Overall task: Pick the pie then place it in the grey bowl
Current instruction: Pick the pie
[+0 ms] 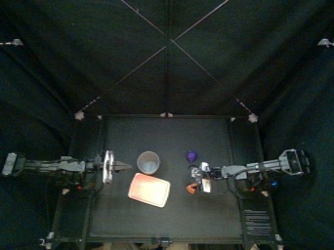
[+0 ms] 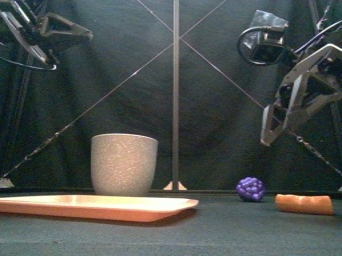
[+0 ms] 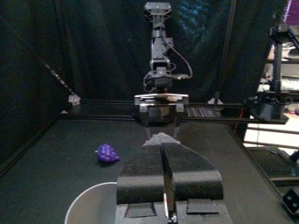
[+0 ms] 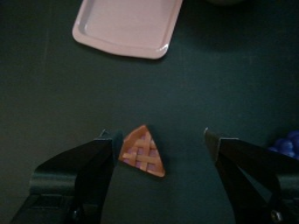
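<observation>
The pie [image 4: 142, 149], a small orange lattice wedge, lies flat on the black table right of the pink tray; it also shows as the pie [image 2: 305, 204] and the pie [image 1: 190, 191]. My right gripper [image 4: 158, 140] hangs open above it, one jaw on each side, not touching. It is well off the table, as the right gripper [image 2: 278, 120] in the front view shows. The tall grey speckled cup [image 2: 124, 163] stands upright behind the tray, left of centre. My left gripper [image 3: 167, 179] is shut and empty, held up to the left of the cup.
A flat pink tray [image 1: 151, 189] lies near the front, left of the pie. A purple grape bunch [image 2: 250, 188] sits behind the pie, to the cup's right. The left arm [image 1: 78, 164] rests at the left side.
</observation>
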`<control>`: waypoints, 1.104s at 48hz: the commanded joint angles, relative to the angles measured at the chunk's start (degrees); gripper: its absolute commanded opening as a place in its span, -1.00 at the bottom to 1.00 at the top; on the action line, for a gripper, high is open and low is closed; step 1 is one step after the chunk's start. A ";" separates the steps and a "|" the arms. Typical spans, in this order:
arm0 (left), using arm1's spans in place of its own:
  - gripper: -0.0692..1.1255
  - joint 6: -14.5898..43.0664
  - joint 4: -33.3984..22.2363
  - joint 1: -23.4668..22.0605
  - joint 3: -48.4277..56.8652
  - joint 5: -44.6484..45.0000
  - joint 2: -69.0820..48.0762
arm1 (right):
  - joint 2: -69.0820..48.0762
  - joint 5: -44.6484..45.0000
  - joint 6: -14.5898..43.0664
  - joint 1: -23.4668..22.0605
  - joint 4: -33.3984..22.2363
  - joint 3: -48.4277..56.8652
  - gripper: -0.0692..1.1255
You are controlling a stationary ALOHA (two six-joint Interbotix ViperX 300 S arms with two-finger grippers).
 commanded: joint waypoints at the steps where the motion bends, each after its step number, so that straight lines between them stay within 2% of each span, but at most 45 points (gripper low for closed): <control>1: -0.92 0.09 0.09 0.79 -0.88 -0.62 0.26 | 3.60 3.52 -0.70 1.76 -0.97 -3.08 0.90; 16: -0.92 0.09 0.18 2.64 -0.53 -0.62 0.26 | 13.45 13.71 -1.05 7.21 -7.47 -8.17 0.89; 28: -0.92 0.09 0.00 2.90 -0.26 -0.70 0.26 | 16.88 14.77 -0.97 7.21 -10.81 -8.61 0.89; 41: -0.92 0.00 0.00 2.81 0.00 -0.70 0.26 | 20.65 13.27 -0.97 6.86 -11.78 -10.28 0.88; 46: -0.92 0.00 0.00 2.90 0.00 -0.70 0.26 | 21.09 13.27 -0.97 6.86 -11.87 -11.34 0.81; 53: -0.92 0.00 -0.09 2.90 0.09 -0.70 0.26 | 21.80 13.27 -0.97 6.33 -11.78 -11.69 0.54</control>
